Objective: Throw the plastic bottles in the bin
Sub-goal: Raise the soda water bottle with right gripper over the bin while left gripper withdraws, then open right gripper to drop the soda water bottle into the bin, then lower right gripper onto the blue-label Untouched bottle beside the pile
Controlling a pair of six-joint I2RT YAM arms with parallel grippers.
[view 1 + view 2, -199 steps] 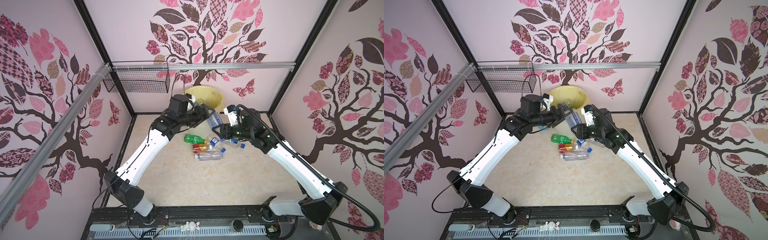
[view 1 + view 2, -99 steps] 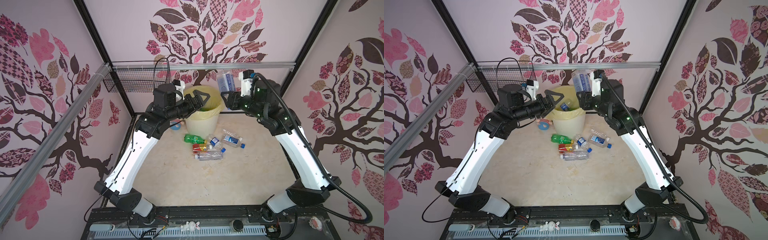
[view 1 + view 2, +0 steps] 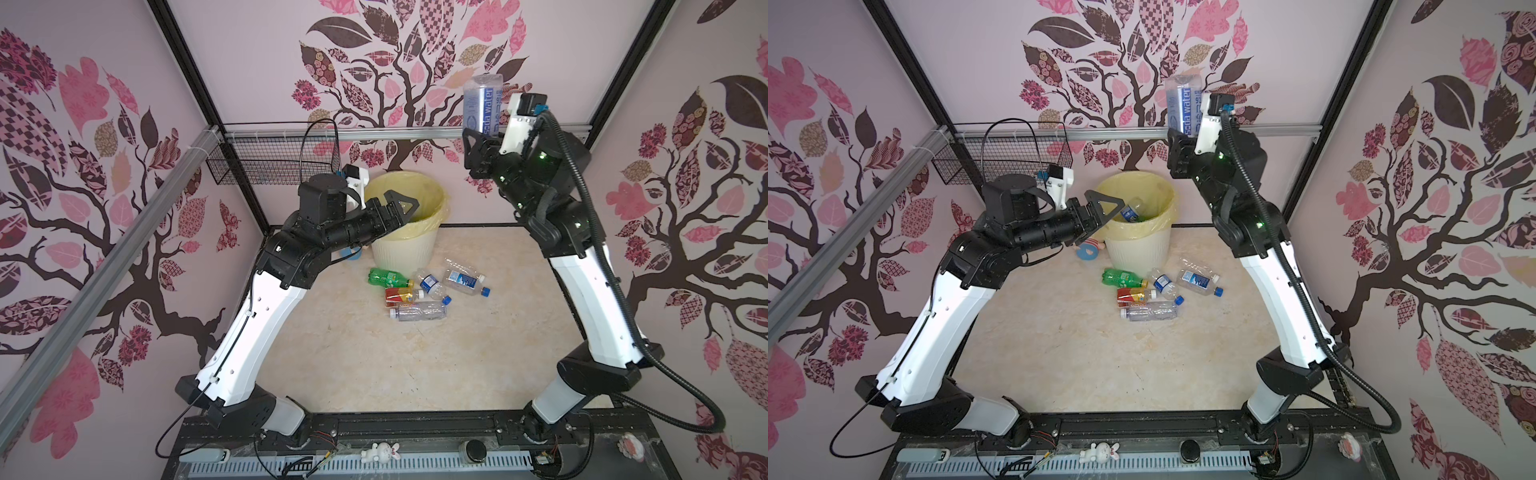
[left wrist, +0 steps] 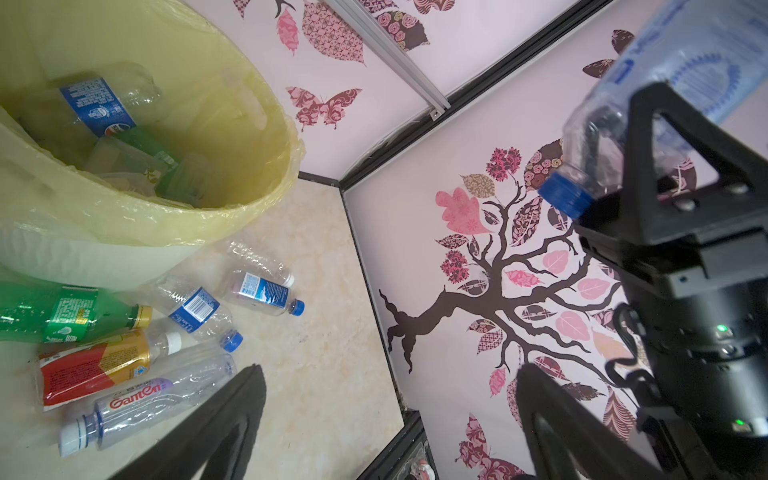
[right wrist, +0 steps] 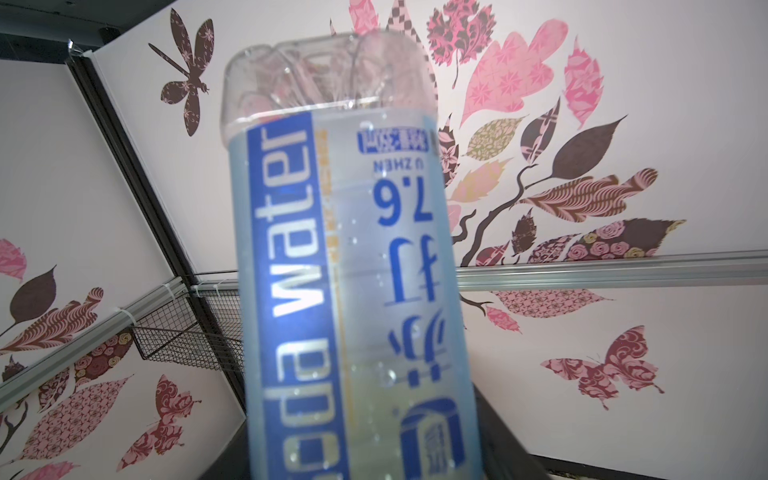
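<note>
The right gripper (image 3: 482,135) is closed around a clear plastic soda water bottle with a blue label (image 3: 482,104), held high up. The bottle stands up and down, with its blue cap (image 4: 565,199) at the bottom. The round cream ribbed bin with the yellow bag (image 3: 403,255) sits lower, toward the middle, so the bottle must go across and over its wide mouth. The left gripper (image 3: 400,204) is wide open and empty by the bin's left rim. It may be in the way, though its height is hard to judge. Six more plastic bottles (image 3: 419,311) lie on the floor (image 3: 374,365) just in front of the bin.
</note>
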